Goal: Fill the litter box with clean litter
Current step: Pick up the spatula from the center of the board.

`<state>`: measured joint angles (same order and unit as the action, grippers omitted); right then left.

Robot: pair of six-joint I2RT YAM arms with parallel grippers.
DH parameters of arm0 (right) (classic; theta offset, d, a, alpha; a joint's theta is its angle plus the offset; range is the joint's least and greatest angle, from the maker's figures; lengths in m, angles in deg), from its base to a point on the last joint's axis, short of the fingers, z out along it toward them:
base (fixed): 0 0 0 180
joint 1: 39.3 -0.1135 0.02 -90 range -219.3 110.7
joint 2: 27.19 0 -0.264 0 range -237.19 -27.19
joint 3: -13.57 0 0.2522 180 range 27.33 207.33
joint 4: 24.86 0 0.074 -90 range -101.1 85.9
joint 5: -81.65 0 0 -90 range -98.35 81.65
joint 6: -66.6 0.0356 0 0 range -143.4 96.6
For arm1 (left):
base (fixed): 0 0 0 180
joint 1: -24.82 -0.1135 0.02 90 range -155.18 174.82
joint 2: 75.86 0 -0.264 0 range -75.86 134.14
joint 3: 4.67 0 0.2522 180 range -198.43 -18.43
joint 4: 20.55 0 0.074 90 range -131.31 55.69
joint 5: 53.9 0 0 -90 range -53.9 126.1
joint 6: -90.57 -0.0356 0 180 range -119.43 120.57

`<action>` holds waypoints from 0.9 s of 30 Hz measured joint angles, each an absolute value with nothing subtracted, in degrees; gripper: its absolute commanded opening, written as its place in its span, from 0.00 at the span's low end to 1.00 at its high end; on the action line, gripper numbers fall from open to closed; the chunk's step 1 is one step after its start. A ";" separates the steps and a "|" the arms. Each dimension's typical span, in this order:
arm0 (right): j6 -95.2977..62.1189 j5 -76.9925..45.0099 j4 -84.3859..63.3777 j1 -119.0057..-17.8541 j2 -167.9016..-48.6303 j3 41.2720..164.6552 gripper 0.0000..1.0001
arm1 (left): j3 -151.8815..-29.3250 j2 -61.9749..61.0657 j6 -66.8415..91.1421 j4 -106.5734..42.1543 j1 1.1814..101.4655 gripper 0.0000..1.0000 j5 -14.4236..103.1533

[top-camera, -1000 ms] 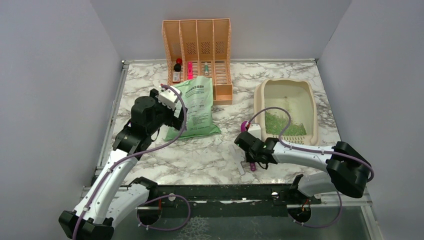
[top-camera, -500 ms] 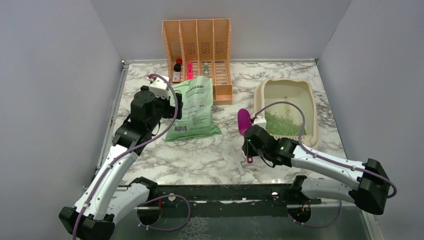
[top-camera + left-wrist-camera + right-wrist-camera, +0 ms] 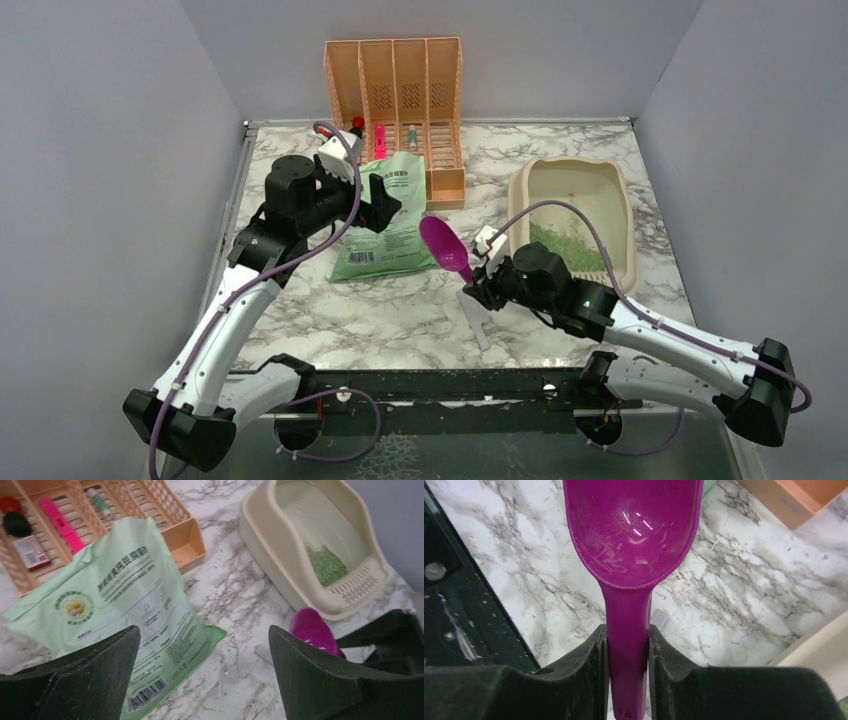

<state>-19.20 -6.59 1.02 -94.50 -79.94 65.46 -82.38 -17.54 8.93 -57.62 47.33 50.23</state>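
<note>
The beige litter box [image 3: 520, 190] sits at the right of the table, its slotted grille toward me; it also shows in the left wrist view [image 3: 260, 535]. A patch of green litter [image 3: 565, 245] lies in its near end, also visible in the left wrist view [image 3: 326, 565]. My right gripper [image 3: 478, 284] is shut on the handle of a magenta scoop [image 3: 444, 246], whose empty bowl [image 3: 634, 525] points toward the pale green bag [image 3: 388, 215]. My left gripper [image 3: 385, 203] is open and empty above that bag [image 3: 125, 605].
A peach slatted file organizer [image 3: 395, 105] stands at the back with small items in its slots. A pale flat strip [image 3: 480, 320] lies on the marble near the front. Grey walls close in both sides.
My right arm has swung left from the litter box, carrying the scoop toward the bag with its bowl now raised. My left gripper has moved right over the bag.
</note>
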 measured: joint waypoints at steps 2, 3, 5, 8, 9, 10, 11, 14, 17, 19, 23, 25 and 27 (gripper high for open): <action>-23.85 -6.74 1.46 -94.50 -81.60 66.62 0.01 | -83.54 -17.40 9.17 -57.84 47.33 0.97 54.87; -26.52 -6.72 2.11 -94.50 -82.91 67.71 0.01 | -83.95 -17.43 9.22 -57.86 47.33 0.95 57.01; -30.41 -6.74 2.75 -94.50 -84.99 69.37 0.01 | -84.43 -17.43 9.35 -57.97 47.33 0.93 59.94; -35.74 -6.77 3.73 -94.50 -87.54 71.51 0.01 | -84.52 -17.21 9.32 -59.24 47.33 0.88 64.81; -37.10 -6.77 3.99 -94.50 -87.98 71.86 0.01 | -84.52 -16.99 9.30 -59.90 47.35 0.87 65.88; -38.21 -6.83 4.23 -94.50 -88.24 72.10 0.01 | -84.52 -16.55 9.30 -60.71 47.33 0.85 67.13; -39.20 -7.20 4.45 -94.50 -88.33 72.23 0.01 | -84.52 -16.11 9.26 -61.43 47.33 0.83 68.16; -41.67 -8.71 5.11 -94.50 -88.33 72.26 0.01 | -83.88 -14.93 9.02 -63.35 47.35 0.81 71.19; -43.04 -10.13 5.24 -94.50 -88.20 72.26 0.01 | -82.27 -14.89 8.47 -64.79 47.35 0.74 73.53; -43.55 -11.03 5.22 -94.50 -87.91 72.26 0.01 | -81.57 -14.83 8.23 -65.84 47.35 0.67 74.54; -43.85 -11.88 4.91 -94.50 -87.43 72.26 0.01 | -81.41 -13.86 8.01 -66.91 47.35 0.56 75.96; -43.83 -11.88 4.91 -94.50 -87.46 72.26 0.02 | -81.41 -13.08 7.99 -67.07 47.39 0.49 76.46; -43.83 -11.86 4.89 -94.50 -87.54 72.26 0.03 | -81.39 -12.03 7.99 -67.20 47.48 0.40 76.83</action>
